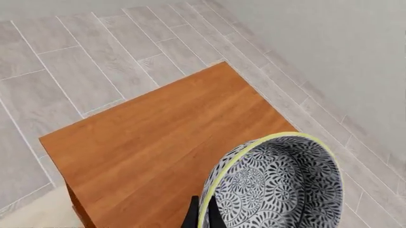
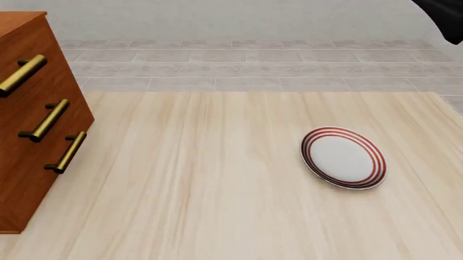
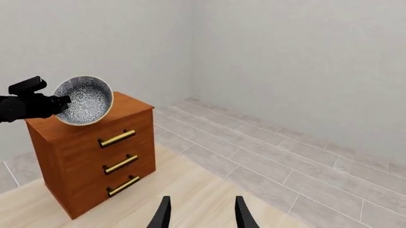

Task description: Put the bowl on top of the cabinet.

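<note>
The bowl, patterned black and white with a pale yellow rim, hangs tilted on its side over the cabinet's flat top. My left gripper is shut on the bowl's rim, one dark finger on each side of it. In the right wrist view the left arm holds the bowl at the top of the reddish-brown cabinet; I cannot tell whether it touches. My right gripper is open and empty, well away from the cabinet. The bowl and the left gripper are outside the front view.
The cabinet with three brass bar handles stands at the table's left edge. A white plate with red rings lies on the light wood table to the right. Part of the right arm shows at the top right.
</note>
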Robot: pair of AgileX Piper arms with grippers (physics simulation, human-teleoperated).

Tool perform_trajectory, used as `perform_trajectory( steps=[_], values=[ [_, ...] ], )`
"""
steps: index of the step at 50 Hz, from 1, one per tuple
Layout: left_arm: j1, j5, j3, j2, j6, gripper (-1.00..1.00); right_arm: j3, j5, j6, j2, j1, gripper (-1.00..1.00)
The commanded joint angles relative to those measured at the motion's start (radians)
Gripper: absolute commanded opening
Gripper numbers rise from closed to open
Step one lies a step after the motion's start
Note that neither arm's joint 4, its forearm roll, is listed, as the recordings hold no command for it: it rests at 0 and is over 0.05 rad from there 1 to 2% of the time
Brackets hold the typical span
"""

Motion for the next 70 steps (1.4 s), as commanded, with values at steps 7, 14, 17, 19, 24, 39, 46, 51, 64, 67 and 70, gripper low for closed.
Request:
perform_trajectory(
  steps=[7,14,17,19,24,39,46,51,64,67,70],
  values=[
    [0.011,-0.007,0.013,0.004,-0.011,-1.0,-0.001,0.002,-0.001,-0.002,0.0,1.0],
    [-0.003,-0.003,-0.001,0.007,-0.003,1.0,0.0,-0.006,-0.004,0.003,0.001,1.0],
    [-0.004,-0.001,-0.009,0.008,-0.001,1.0,0.0,-0.008,-0.004,0.004,0.0,1.0],
    [-0.005,0.0,-0.01,0.01,-0.001,1.0,0.0,-0.009,-0.004,0.005,-0.001,1.0],
    [-0.014,0.001,-0.019,0.013,-0.003,1.0,0.0,-0.009,-0.004,0.006,-0.001,1.0],
    [-0.01,0.023,-0.066,0.019,0.003,1.0,0.0,-0.011,-0.004,0.006,0.0,1.0],
    [-0.006,0.044,-0.109,0.019,0.009,1.0,0.001,-0.011,-0.005,0.006,-0.001,1.0],
    [-0.005,0.057,-0.134,0.019,0.008,1.0,0.0,-0.007,-0.005,0.002,-0.003,1.0],
    [-0.013,0.1,-0.211,0.01,0.02,1.0,-0.002,0.0,-0.004,-0.007,-0.004,1.0],
    [-0.013,0.118,-0.238,0.002,0.022,1.0,-0.002,0.0,-0.004,-0.006,-0.005,1.0],
    [-0.021,0.135,-0.259,-0.007,0.022,1.0,-0.002,0.0,-0.003,-0.006,-0.005,1.0]
  ],
)
